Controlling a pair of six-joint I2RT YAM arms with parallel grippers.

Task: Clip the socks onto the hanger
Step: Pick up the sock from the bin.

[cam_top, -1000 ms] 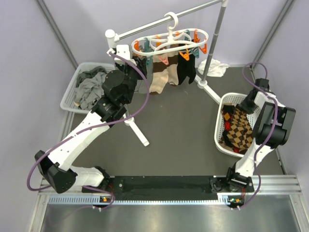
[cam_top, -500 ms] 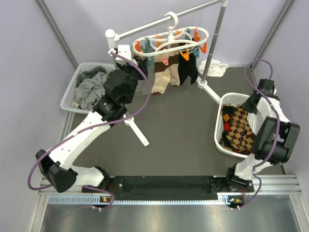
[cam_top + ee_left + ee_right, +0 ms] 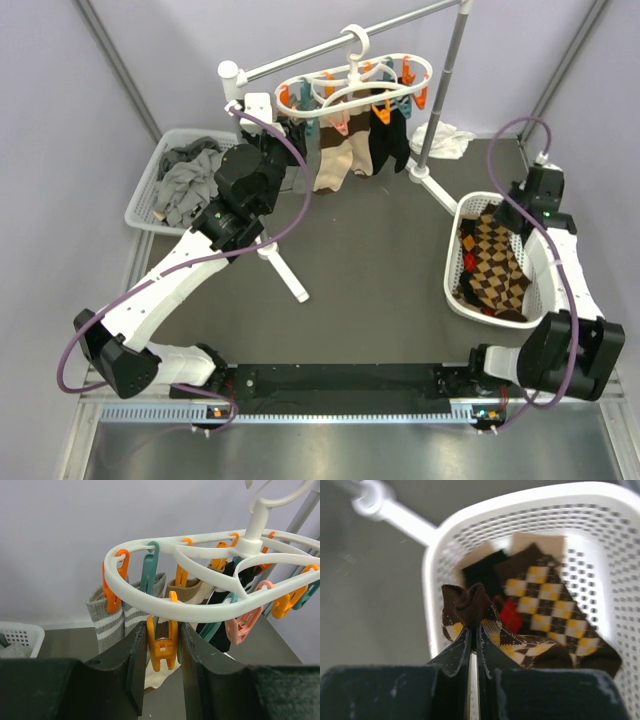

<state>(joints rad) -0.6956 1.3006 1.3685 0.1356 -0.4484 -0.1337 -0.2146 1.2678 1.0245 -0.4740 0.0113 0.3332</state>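
Note:
The white oval hanger [image 3: 350, 88] hangs by its hook from the rail, and its ring fills the left wrist view [image 3: 200, 611]. My left gripper [image 3: 283, 130] is up at the hanger's left end, and its jaws [image 3: 161, 630] press on both sides of an orange clip [image 3: 162, 647]. Argyle socks [image 3: 495, 265] lie in the white basket [image 3: 450, 270] at right. My right gripper [image 3: 517, 213] is over that basket. In the right wrist view it [image 3: 473, 628] is shut on the bunched brown edge of one argyle sock [image 3: 470, 602], lifted off the pile.
A grey striped sock [image 3: 112, 620], a beige one and a black one hang clipped to the hanger. The white-and-silver rail stand [image 3: 440, 90] has feet on the table. A white basket of grey socks [image 3: 180, 180] stands at far left. A white cloth [image 3: 445, 138] lies behind the stand.
My right arm has swung out and up over the right basket, with the sock's edge pinched. My left arm has stayed at the hanger.

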